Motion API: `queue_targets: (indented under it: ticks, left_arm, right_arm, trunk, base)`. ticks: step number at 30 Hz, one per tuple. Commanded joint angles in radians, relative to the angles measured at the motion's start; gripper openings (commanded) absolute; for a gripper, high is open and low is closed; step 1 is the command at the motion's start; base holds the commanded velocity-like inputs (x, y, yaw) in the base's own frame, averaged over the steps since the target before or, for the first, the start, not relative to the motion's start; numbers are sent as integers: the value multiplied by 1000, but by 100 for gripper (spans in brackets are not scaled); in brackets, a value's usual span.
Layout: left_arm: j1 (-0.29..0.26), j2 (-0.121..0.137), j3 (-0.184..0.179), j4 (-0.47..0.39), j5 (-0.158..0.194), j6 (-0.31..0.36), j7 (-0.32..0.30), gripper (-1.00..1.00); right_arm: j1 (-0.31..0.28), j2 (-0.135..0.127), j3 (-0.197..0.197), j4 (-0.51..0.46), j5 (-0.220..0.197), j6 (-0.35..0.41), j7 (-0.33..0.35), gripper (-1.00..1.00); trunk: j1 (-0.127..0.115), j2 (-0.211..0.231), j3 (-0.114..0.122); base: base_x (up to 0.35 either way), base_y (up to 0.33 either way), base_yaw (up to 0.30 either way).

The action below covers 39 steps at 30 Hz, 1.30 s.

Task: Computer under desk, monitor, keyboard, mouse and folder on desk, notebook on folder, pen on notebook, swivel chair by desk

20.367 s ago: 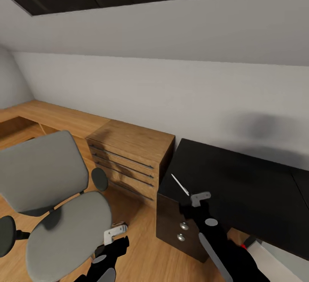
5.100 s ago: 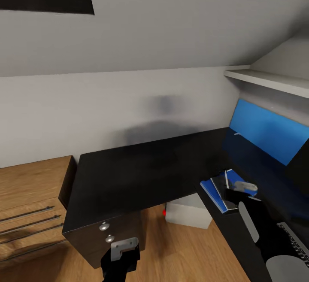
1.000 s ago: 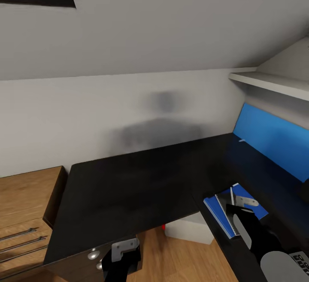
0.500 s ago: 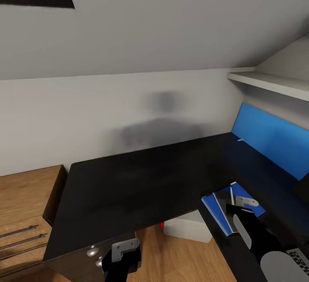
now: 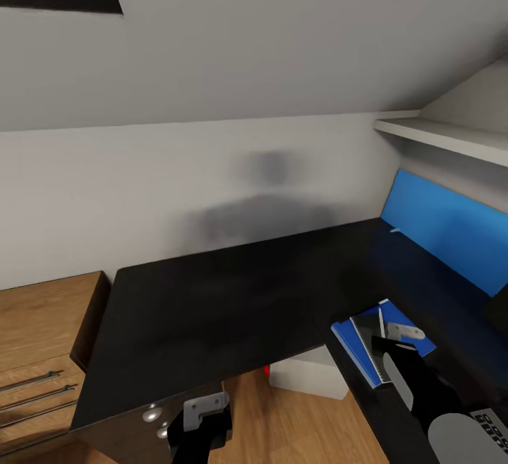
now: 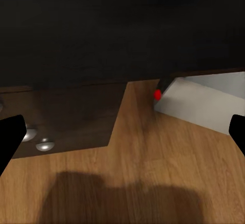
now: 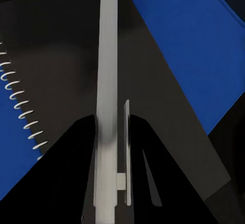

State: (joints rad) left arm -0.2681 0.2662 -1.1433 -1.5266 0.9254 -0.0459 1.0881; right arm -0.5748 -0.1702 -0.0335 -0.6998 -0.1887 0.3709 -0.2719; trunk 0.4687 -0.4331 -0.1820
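Your right gripper pinches the pen just over the notebook on the folder, ready to drop; left gripper hangs wide, empty.

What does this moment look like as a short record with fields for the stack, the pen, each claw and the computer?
stack: grey notebook lies on the blue folder, on the desk
pen: white pen between the right claw's fingers, over the notebook; whether it touches the cover cannot be told
right claw: right claw shut on the pen, above the stack
left claw: left claw open, holding nothing, low by the desk's drawer knobs
computer: grey-white computer with a red light, on the floor under the desk
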Motion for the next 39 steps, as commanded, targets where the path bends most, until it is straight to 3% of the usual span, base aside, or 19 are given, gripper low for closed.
queue_targets:
  ticks: [1, 39]
  left_arm:
    - [-2, 1, -3, -1, 6, -5, 4, 100]
    - [-2, 1, -3, -1, 5, -5, 6, 100]
  right_arm:
    - [0, 0, 1, -1, -11, 3, -6, -100]
    - [0, 0, 1, 0, -11, 3, -6, -100]
  trunk:
    - [1, -2, -2]
    - [1, -2, -2]
  base:
    - [0, 0, 0]
    - [0, 0, 0]
